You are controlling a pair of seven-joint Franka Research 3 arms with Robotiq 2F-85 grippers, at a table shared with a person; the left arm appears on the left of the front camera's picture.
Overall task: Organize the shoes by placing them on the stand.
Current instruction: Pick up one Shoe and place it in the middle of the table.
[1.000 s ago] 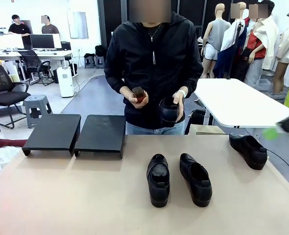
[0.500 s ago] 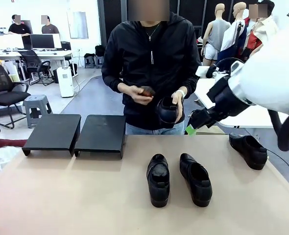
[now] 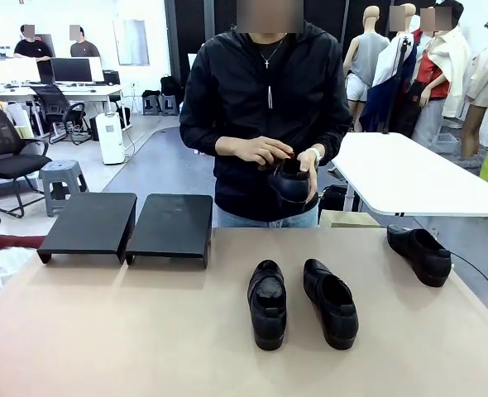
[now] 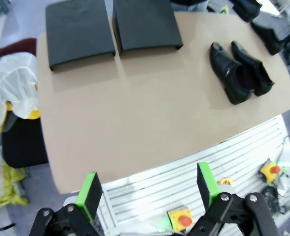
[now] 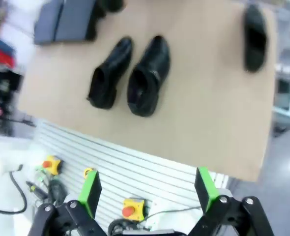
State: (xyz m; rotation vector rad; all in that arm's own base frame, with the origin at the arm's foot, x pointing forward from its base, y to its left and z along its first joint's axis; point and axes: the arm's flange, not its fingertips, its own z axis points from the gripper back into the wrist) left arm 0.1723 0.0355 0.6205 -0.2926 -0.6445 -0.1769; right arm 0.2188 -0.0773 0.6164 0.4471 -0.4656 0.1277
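On the table (image 3: pixel 128 331), shoes (image 3: pixel 268 303) lay close; our left gripper (image 4: pixel 147 182) and right gripper (image 5: pixel 147 184) gaped empty; grabbing one could knock its neighbour.

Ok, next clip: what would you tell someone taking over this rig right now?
Left pincer: open, holding nothing, up above the near edge of the table.
Right pincer: open, holding nothing, also well above the table.
Shoes: a pair side by side mid-table; third shoe near the far right edge; fourth shoe in the person's hands.
Stand: far left, no shoe on either platform.
Done: nothing placed. Left: all four shoes onto the stand.
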